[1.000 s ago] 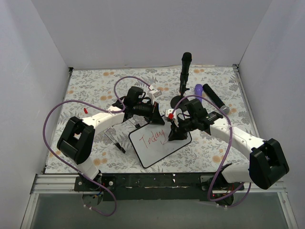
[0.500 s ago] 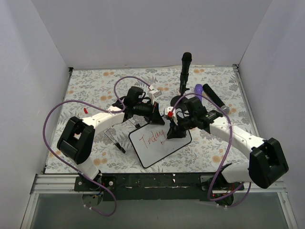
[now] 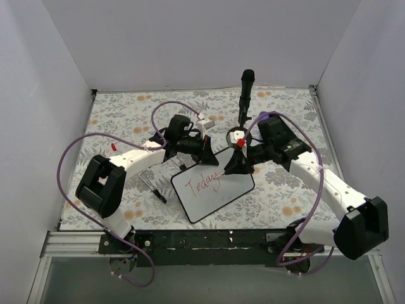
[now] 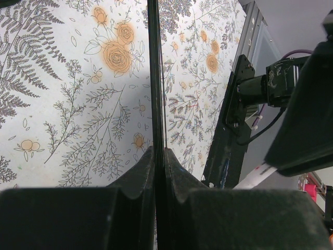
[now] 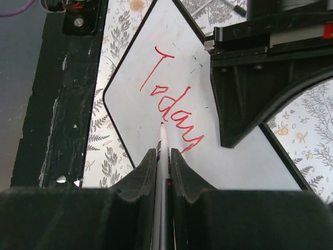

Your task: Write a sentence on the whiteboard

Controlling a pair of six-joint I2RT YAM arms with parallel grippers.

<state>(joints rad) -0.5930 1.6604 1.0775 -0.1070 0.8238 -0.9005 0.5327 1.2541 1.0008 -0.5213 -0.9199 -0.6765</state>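
The whiteboard (image 3: 215, 197) lies between your arms: light, stiff, slidy. Your left gripper (image 4: 159, 156) pinches its thin edge tight. Your right gripper (image 5: 163, 156) squeezes the marker (image 5: 162, 136) by the sentence (image 5: 169, 107).

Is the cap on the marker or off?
Off. The marker shows a bare pointed tip sticking out of the shut right gripper, aimed at the whiteboard beside the red word Today.

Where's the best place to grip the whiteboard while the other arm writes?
On the whiteboard, pinch the thin framed far edge, coming from the far left: it is slim and clear of the sentence. The left gripper is shut there; the right gripper holds the marker.
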